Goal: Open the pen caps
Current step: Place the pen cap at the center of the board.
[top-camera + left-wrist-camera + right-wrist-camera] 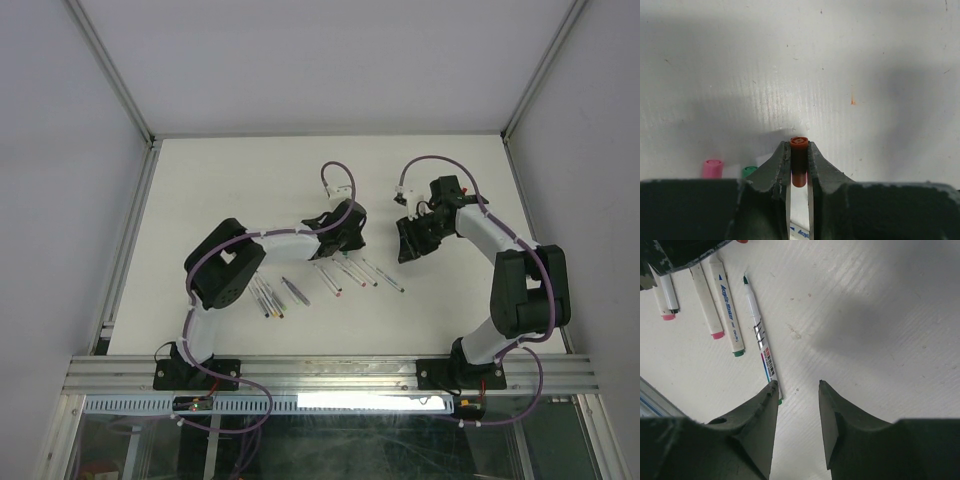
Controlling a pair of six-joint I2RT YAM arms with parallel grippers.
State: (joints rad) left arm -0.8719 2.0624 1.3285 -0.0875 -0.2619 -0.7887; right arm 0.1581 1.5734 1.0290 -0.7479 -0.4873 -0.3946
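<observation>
The white table carries a loose scatter of long pale pens between the two arms. Some lie by the left arm's elbow and a row lies just below the two claws.

The right gripper hangs with its fingers spread and nothing between them. A thin pen with a green tip runs right up to one of its fingers. Fatter markers lie beside that pen, one green-ended and one pink-ended. The green-ended marker reads "Acrylic Marker" in blue; the thin pen's print is too small to read.

The left gripper, near the middle of the table, is pinched on a dark red cap. The cap is a stubby cylinder with its round, ringed end facing outward. Below it, between the fingers, is a strip of white barrel with blue letters beginning "Acr".

A pink cap and a green cap peek over the gripper's dark body. I cannot tell whether they sit on pens.
</observation>
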